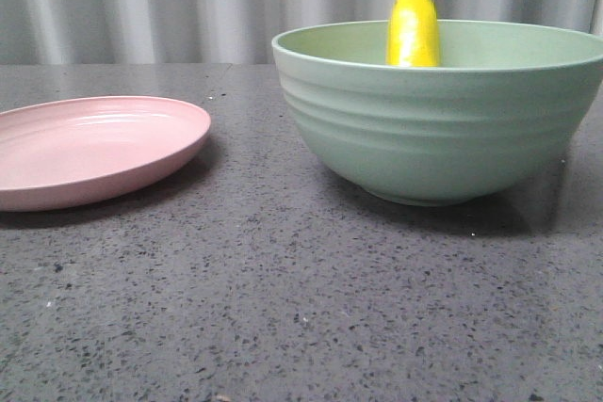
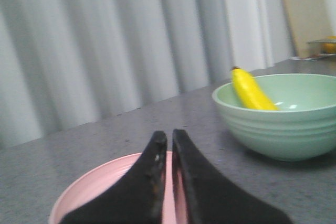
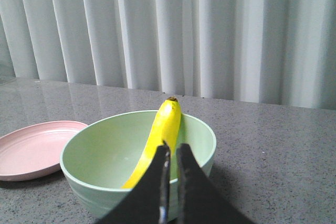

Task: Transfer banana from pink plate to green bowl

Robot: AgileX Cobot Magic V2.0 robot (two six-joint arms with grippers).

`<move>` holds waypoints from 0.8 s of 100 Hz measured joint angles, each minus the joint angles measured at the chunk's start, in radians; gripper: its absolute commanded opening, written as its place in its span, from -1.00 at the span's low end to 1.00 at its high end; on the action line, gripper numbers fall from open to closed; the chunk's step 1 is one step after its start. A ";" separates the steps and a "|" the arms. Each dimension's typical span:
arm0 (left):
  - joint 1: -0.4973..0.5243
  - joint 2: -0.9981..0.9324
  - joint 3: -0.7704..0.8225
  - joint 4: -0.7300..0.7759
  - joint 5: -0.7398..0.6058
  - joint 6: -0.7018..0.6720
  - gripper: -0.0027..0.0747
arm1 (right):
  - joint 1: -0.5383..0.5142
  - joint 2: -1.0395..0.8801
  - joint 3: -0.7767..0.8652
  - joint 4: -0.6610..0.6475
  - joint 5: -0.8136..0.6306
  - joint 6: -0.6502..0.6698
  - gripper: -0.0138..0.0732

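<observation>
Banana point(image 3: 160, 140) leans inside the green bowl point(image 3: 100, 158) just beyond the right end effector point(image 3: 171, 153), whose fingers are nearly together and hold nothing, while the left end effector point(image 2: 169, 139), equally narrow and holding nothing, hovers over the pink plate point(image 2: 89, 190) on the desk point(image 1: 283, 308).

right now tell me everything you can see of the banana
The banana is glossy, smooth and bright yellow, plastic-looking, with a small dark tip at its upper end. It stands propped inside the green bowl, leaning against the inner wall, its tip rising above the rim. Its lower end is hidden: by the bowl in the front view, by the bowl's near rim in the right wrist view. Nothing grips it; both the right pincer and the left pincer look shut and empty. The pink plate lies bare nearby.
</observation>
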State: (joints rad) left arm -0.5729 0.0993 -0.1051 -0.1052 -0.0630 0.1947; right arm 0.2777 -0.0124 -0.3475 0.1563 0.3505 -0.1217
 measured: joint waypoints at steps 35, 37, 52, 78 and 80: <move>0.406 -0.074 0.105 0.002 -0.065 0.000 -0.98 | 0.000 0.000 0.000 0.000 0.000 0.000 -0.84; 0.420 -0.084 0.105 0.002 -0.062 0.000 -0.98 | 0.000 0.000 0.000 0.000 0.000 0.000 -0.84; 0.488 -0.104 0.105 0.002 0.048 0.000 -0.98 | 0.000 0.000 0.000 -0.001 0.000 -0.002 -0.84; 0.542 -0.104 0.105 0.002 0.301 -0.049 -0.98 | 0.000 0.000 0.000 -0.001 0.000 -0.002 -0.84; 0.544 -0.104 0.105 0.002 0.323 -0.059 -0.98 | 0.000 0.000 0.000 -0.001 0.000 -0.002 -0.84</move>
State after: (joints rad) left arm -0.0288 -0.0045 0.0000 -0.1031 0.2597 0.1356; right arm 0.2777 -0.0124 -0.3475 0.1548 0.3505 -0.1237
